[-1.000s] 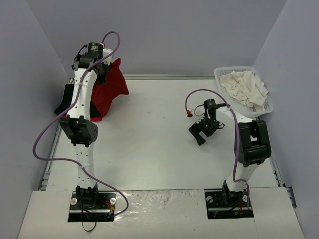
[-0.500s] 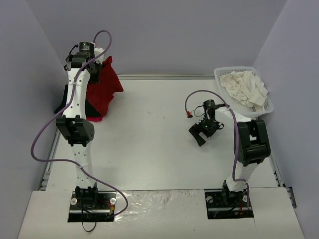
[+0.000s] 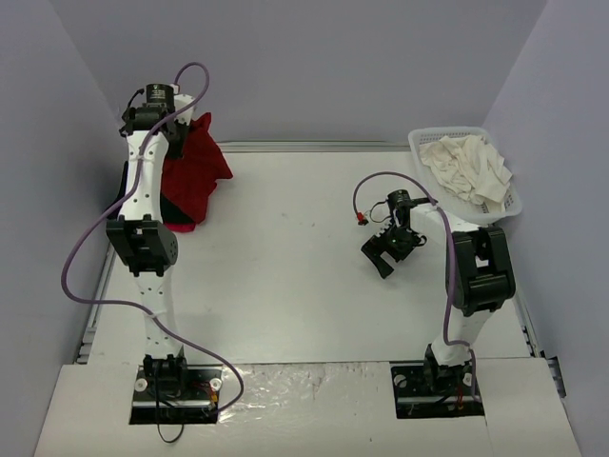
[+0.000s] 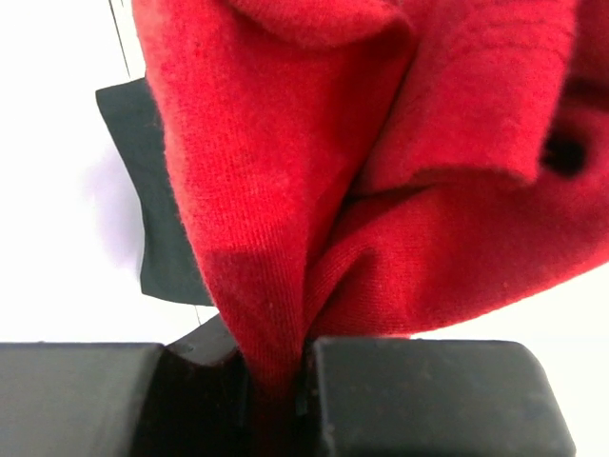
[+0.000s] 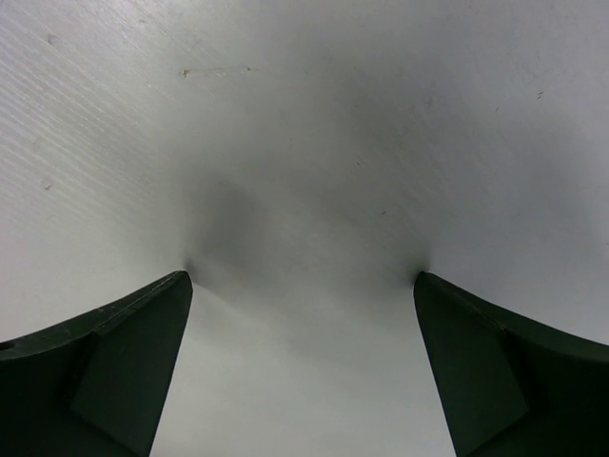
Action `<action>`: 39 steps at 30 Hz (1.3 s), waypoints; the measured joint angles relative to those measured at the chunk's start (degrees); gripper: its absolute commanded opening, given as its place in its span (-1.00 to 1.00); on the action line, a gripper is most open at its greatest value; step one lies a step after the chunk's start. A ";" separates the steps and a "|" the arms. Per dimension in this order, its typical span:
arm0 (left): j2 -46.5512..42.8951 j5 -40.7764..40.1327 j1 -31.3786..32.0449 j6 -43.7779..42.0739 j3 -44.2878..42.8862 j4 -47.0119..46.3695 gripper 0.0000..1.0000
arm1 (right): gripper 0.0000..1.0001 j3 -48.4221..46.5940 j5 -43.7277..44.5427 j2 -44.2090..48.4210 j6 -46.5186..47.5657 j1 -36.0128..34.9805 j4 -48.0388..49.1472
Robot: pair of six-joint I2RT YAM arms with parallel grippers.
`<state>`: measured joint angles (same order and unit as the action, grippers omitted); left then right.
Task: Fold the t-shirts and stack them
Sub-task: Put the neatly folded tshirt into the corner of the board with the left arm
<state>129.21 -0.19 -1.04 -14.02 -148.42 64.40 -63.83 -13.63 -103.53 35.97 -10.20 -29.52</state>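
Observation:
At the far left, a dark red t-shirt [image 3: 197, 169] hangs from my left gripper [image 3: 177, 129], which is held high and shut on a bunched fold of it. In the left wrist view the red t-shirt [image 4: 381, 171] is pinched between the black jaws of that gripper [image 4: 282, 381]. Under it a black t-shirt [image 4: 157, 219] lies flat on the table. A strip of red cloth [image 3: 183, 227] shows on the table below the hanging shirt. My right gripper [image 3: 385, 253] sits low over the middle right of the table, open and holding nothing [image 5: 303, 278].
A white lattice basket [image 3: 422, 145] at the back right holds crumpled cream-white t-shirts [image 3: 468, 167]. The left wall stands close beside the raised left arm. The black t-shirt [image 3: 118, 202] lies at the table's left edge.
My left arm has drawn back and to the left, and the hanging red t-shirt has swung that way with it. The right arm has not moved.

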 measured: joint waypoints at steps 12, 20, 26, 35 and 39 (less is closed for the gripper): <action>1.42 0.44 -3.39 -1.01 1.27 -2.51 -0.95 | 1.00 -0.81 1.97 -1.03 0.00 0.04 0.07; 1.75 0.85 -5.35 -1.88 2.08 -3.69 -0.95 | 1.00 -1.14 2.84 -1.49 0.00 0.15 0.17; 2.45 1.75 -6.67 -2.19 2.43 -4.85 -0.95 | 1.00 -1.44 2.89 -1.75 -0.02 0.59 0.13; 3.19 3.28 -8.15 -2.45 4.92 -6.80 -0.95 | 1.00 -1.95 2.91 -2.14 -0.04 1.62 0.11; 3.69 3.82 -9.35 -2.45 5.77 -7.63 -0.95 | 1.00 -1.97 2.89 -2.19 -0.07 1.92 0.13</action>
<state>132.90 3.64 -10.39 -16.47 -142.65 56.77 -65.80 -10.74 -105.71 35.90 -8.27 -29.39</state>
